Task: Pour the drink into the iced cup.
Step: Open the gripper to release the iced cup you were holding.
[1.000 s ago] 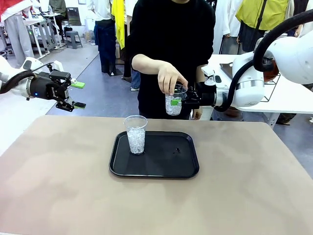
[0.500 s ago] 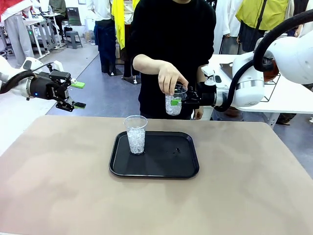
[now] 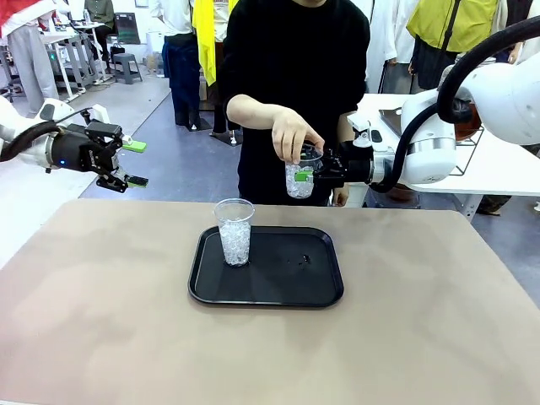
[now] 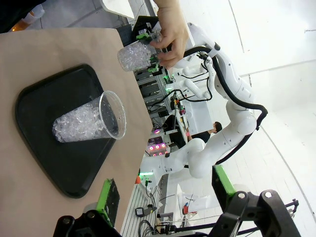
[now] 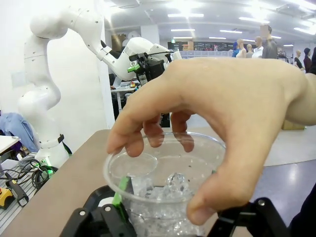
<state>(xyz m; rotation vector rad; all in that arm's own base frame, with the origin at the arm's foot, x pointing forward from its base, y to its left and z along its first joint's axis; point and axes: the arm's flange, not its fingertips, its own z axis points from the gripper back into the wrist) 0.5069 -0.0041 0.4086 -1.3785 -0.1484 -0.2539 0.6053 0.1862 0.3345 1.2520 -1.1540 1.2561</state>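
1. The black tray [image 3: 287,274] lies below and to the left of the right gripper [image 3: 302,177] and carries an upright, ice-filled tray cup [image 3: 234,232].
2. The right gripper clamps the iced cup [image 3: 295,184] upright, mouth up, and a person's hand [image 3: 294,135] grips its rim.
3. The left gripper [image 3: 136,164] is spread wide and empty, well apart from both cups.

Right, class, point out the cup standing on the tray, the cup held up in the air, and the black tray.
cup on the tray [image 3: 234,242], front view, ice-filled body.
held cup [image 3: 294,187], front view, lower wall.
black tray [image 3: 287,283], front view, bare floor.
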